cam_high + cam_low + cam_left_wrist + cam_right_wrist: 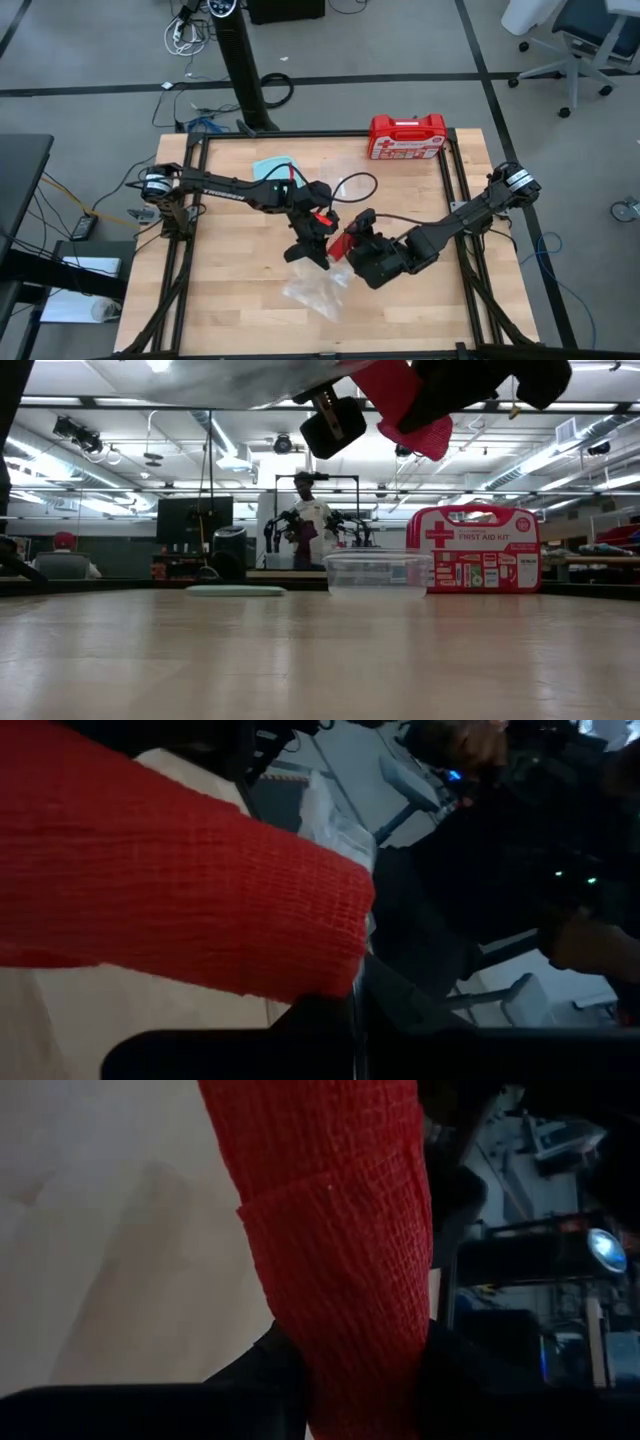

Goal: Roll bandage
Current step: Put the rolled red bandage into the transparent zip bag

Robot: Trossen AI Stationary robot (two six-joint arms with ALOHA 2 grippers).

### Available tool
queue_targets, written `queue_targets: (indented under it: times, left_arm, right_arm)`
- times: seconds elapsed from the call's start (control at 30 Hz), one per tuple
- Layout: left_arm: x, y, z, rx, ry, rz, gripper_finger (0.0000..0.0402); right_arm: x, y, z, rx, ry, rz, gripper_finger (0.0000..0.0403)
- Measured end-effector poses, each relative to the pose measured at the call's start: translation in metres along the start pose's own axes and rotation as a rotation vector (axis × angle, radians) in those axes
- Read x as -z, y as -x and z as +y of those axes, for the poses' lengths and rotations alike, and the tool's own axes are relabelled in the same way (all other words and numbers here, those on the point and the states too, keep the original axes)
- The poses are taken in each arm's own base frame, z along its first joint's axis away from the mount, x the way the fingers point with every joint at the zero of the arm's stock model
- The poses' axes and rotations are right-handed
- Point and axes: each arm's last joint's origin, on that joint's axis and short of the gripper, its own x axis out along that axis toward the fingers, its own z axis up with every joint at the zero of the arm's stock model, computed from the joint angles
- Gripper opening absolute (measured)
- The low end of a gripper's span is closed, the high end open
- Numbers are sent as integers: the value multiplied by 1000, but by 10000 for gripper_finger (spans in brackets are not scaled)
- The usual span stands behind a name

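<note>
The bright red bandage [338,243] hangs in the air over the middle of the table, between my two grippers. In the low view the bandage [415,405] shows well above the tabletop. My left gripper [318,240] comes in from the table's left and is shut on a clear plastic bag. From the right, my right gripper [354,245] is shut on a thick, wrapped part of the bandage [340,1230]. The fingertips of both are largely hidden behind the cloth. My left gripper holds the bag near one end of the band. The band lies flat across the view, clear of the table. My right gripper pinches the wrapped part of the bandage [360,1370] between its two fingers, in several layers; one layer's edge [300,1198] shows above the hold. The bandage stands out beyond the fingers, lifted clear of the table.
A crumpled clear plastic bag [315,290] hangs from my left gripper. A flat pale blue object [275,168] sits at the far left and the red first-aid case [407,137] at the far edge. A person [305,520] stands beyond the table.
</note>
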Motion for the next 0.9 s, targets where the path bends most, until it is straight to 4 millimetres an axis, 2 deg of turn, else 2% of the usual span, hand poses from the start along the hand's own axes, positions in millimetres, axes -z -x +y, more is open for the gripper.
queue_targets:
  times: [0.27,0.43,0.6,0.8,0.9]
  left_arm:
    - [0,0,0,-2,-39,1,0]
    - [1,1,3,-47,-22,3,0]
    - [1,2,4,-55,-22,1,0]
    - [1,2,4,-52,-15,5,0]
    - [1,2,3,-43,-12,6,0]
  right_arm:
    - [-1,9,-2,-24,2,-38,123]
    - [-4,21,-13,-38,-75,-106,123]
    - [-6,19,-9,-117,-37,-131,123]
    - [1,20,-17,35,-117,-62,123]
    - [1,19,-21,32,-125,-65,123]
